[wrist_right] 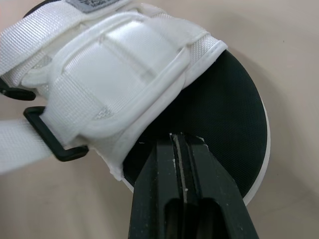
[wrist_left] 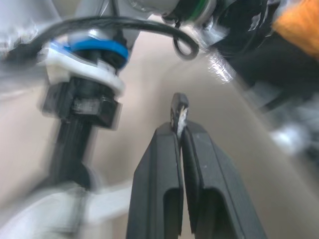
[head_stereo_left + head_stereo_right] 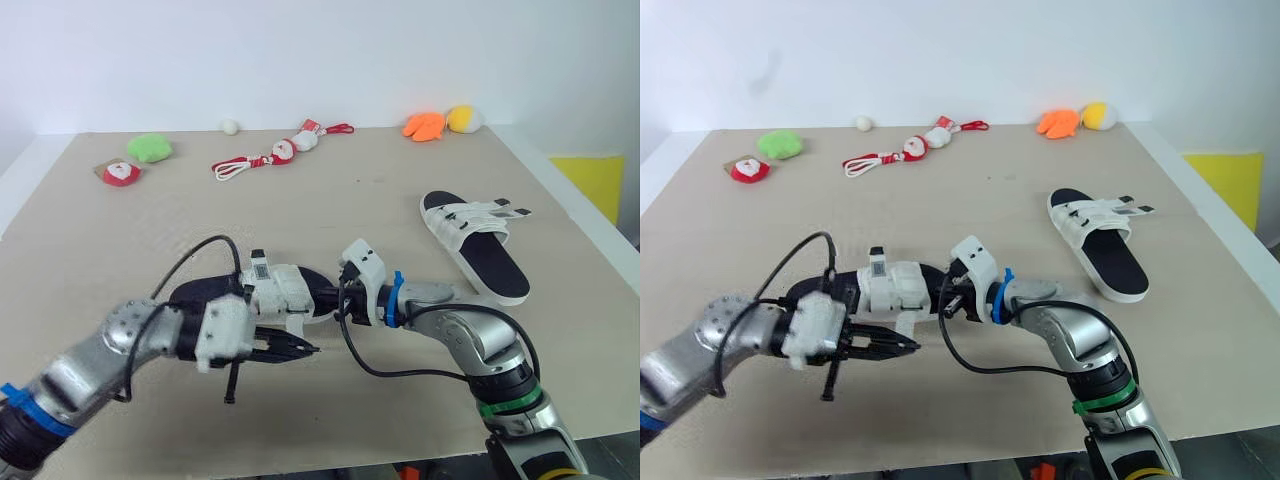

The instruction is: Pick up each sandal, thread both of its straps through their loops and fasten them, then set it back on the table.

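Sandal (image 3: 278, 287) looks light, with a stiff sole (image 1: 224, 114) and floppy straps; right gripper (image 1: 180, 138) rests closed on top of the sole, left gripper (image 2: 180, 128) is closed beside a strap, holding nothing

The left arm (image 3: 110, 345) is made of rounded silver-grey metal segments. A blue band (image 3: 28, 408) wraps its near end, and a white boxy housing (image 3: 225, 335) sits at the wrist. A black cable (image 3: 205, 243) arcs over the arm, and a thin black tie (image 3: 233, 385) hangs under the housing.

The right arm (image 3: 475, 335) is the same silver-grey, with a green ring (image 3: 503, 406) next to a black section. It has a blue collar (image 3: 396, 298) at the wrist beside a white angular housing (image 3: 362, 268). A second black cable (image 3: 400, 375) loops beside it.

The left jaws and right jaws are each two slim matte-black fingers (image 2: 162, 179), flat-faced, with a long rounded recess near the base.
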